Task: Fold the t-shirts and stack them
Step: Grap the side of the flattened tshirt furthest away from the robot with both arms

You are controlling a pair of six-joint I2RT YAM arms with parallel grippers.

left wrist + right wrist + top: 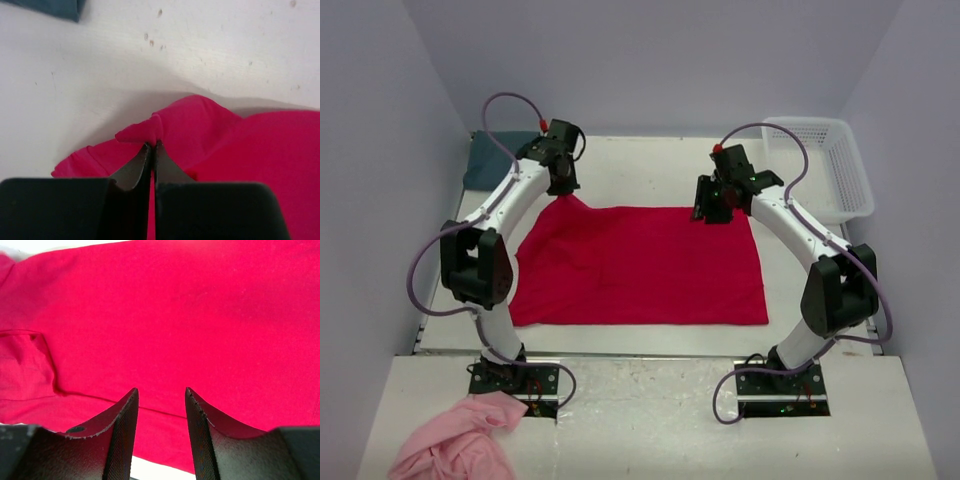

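Observation:
The crimson red t-shirt [640, 265] lies spread over the middle of the white table. Its far left corner is pulled up into a peak where my left gripper [563, 188] is shut on a pinch of the cloth [152, 131]. Above the shirt's far right corner my right gripper [713, 212] hangs open, its fingertips [131, 396] apart over the red t-shirt [165, 325] with nothing between them. The teal t-shirt [492, 158] lies folded at the far left of the table, a corner showing as dark cloth [55, 7] in the left wrist view.
A white plastic basket [825, 165] stands at the far right of the table. A pink cloth [460, 440] lies crumpled on the near ledge by the left arm's base. Grey walls close in the table on three sides.

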